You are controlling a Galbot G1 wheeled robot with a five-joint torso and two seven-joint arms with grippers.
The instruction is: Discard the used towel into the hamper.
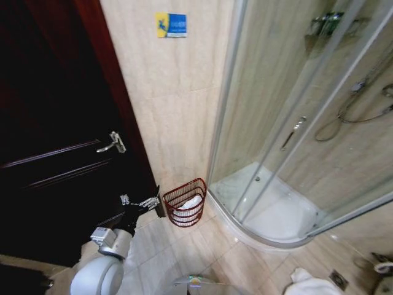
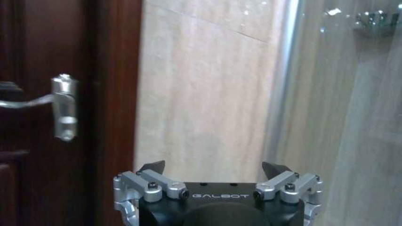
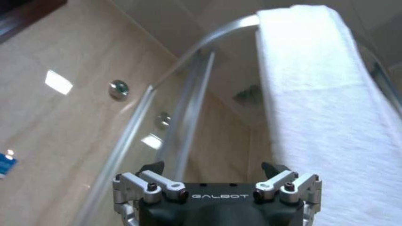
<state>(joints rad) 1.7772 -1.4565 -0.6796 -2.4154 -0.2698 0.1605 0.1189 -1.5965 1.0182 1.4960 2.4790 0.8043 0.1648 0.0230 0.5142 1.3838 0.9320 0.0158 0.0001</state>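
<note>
We see the hamper standing on the tiled floor against the beige wall, in the corner between the dark door and the curved glass shower enclosure. Something white, probably a towel, lies inside it, though the head view is too small for us to be sure. Our left gripper hovers just beside the hamper on the door side, apart from its rim; in the left wrist view the left gripper has its fingers spread wide with nothing between them, facing the wall beside the door handle. Our right gripper also has its fingers spread and empty, and it points up at a white towel draped over the shower rail.
</note>
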